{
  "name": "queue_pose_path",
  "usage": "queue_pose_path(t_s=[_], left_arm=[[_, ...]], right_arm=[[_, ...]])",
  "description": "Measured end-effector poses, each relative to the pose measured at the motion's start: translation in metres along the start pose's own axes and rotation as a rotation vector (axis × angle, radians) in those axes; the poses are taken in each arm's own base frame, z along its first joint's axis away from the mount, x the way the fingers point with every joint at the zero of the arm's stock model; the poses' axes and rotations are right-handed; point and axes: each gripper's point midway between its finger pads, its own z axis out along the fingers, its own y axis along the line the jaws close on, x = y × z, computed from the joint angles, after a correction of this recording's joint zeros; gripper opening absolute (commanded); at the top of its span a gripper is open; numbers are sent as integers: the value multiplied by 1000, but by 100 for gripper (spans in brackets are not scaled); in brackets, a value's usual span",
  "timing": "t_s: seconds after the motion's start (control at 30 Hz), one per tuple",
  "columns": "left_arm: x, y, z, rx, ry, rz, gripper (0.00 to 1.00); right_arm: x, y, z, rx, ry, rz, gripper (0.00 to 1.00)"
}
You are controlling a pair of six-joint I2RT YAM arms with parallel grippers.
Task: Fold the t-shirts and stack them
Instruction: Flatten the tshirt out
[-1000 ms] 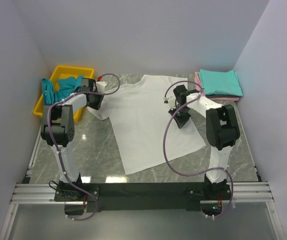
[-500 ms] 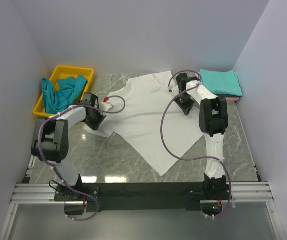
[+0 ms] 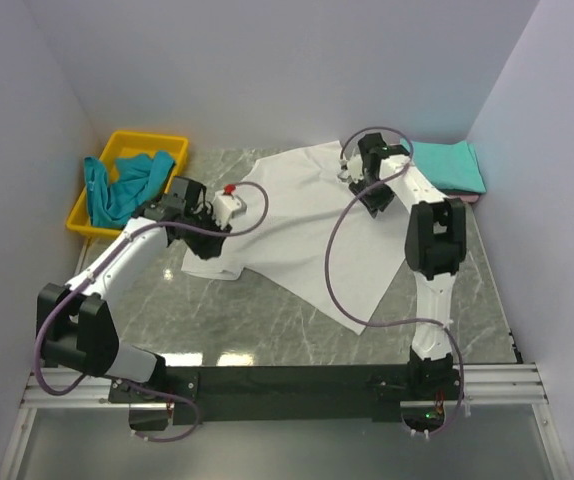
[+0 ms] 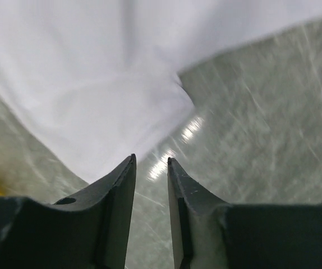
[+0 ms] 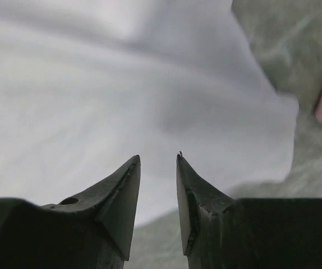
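A white t-shirt (image 3: 297,235) lies spread at a slant across the marble table. My left gripper (image 3: 210,222) hovers at its left sleeve. In the left wrist view the left gripper (image 4: 150,159) is open over bare marble with nothing between its fingers, and the sleeve (image 4: 122,106) lies just ahead. My right gripper (image 3: 375,200) hangs over the shirt's lower body, near the hem. The right gripper (image 5: 158,157) is open above the white cloth (image 5: 122,95) and empty. A teal t-shirt (image 3: 127,185) is heaped in the yellow tray. Folded teal (image 3: 447,163) and pink (image 3: 472,197) t-shirts are stacked at the back right.
The yellow tray (image 3: 172,140) stands at the back left against the wall. Grey walls close in the table on three sides. Purple cables loop from both arms over the shirt. Bare marble (image 3: 267,320) shows along the near edge.
The white shirt has been dragged and turned, its collar end now turned toward the yellow tray. The right gripper moved back and the left gripper moved right; both jaws have widened and hold no cloth.
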Motion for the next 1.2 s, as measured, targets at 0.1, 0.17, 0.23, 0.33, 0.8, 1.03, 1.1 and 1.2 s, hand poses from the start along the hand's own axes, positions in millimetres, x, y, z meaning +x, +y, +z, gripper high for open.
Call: queue_pose_path(t_s=[0.1, 0.17, 0.23, 0.33, 0.8, 1.03, 1.1, 1.2], left_arm=[[-27, 25, -8, -52, -74, -35, 37], [-40, 48, -8, -92, -108, -64, 36], [-46, 73, 2, -124, -116, -102, 36], [-40, 102, 22, -161, -92, -139, 33], [45, 96, 86, -137, 129, -124, 28], [82, 37, 64, -81, 183, -45, 25], [92, 4, 57, -17, 214, -1, 25], [85, -55, 41, 122, 199, 97, 25]], right_arm=[[9, 9, -48, -33, -65, 16, 40], [9, 14, -79, -47, -129, 30, 38], [13, 24, -102, -70, -183, 41, 35], [30, 52, -106, -133, -173, 44, 31], [113, 126, -13, -260, 209, -22, 24], [104, 106, -8, -196, 233, -60, 24], [103, 101, -7, -181, 231, -79, 24], [107, 95, -6, -161, 228, -112, 24]])
